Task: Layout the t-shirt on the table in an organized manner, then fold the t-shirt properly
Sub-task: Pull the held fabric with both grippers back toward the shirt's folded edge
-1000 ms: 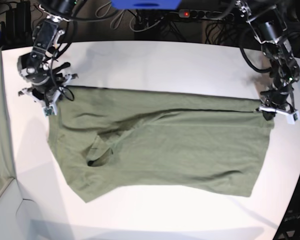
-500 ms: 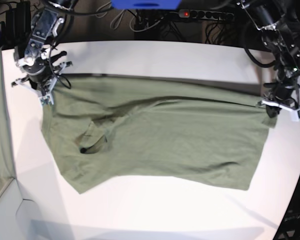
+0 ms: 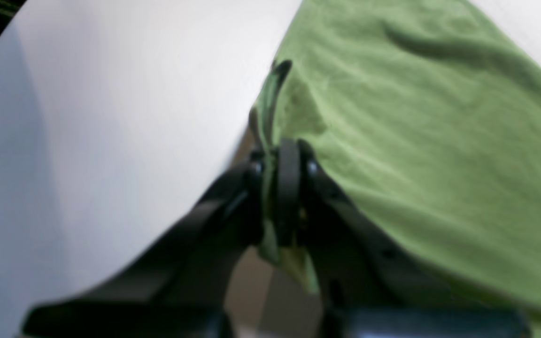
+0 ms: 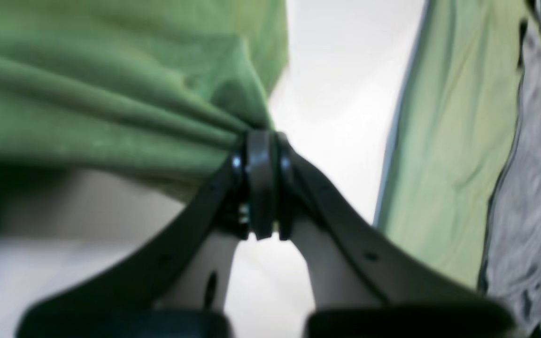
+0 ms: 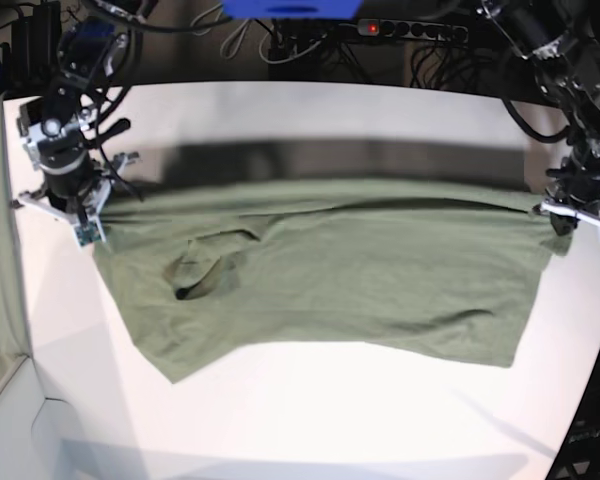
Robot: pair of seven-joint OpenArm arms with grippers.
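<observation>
t-shirt (image 5: 320,275): olive green, spread wide across the middle of the table (image 5: 310,420), stretched taut between both grippers along its far edge. That far edge is raised off the surface, with a dark blurred shadow band on the table behind it. Near hem lies flat, sagging toward the table's front edge and lowest at the front-left corner of the cloth. Collar opening (image 5: 195,285) shows as a dark puckered fold in the left part, creases fanning from it; the rest is fairly smooth with a few shallow wrinkles.

Right gripper (image 4: 261,141), near the table's left edge: jaws pinched closed on a bunched corner of the shirt, folds radiating from the pinch.

Left gripper (image 3: 282,159), near the right edge: jaws clamped on the shirt's edge, cloth sticking up past the tips.

Pale green cloth strip (image 4: 444,141) lies along the table's left side, apart from the shirt
</observation>
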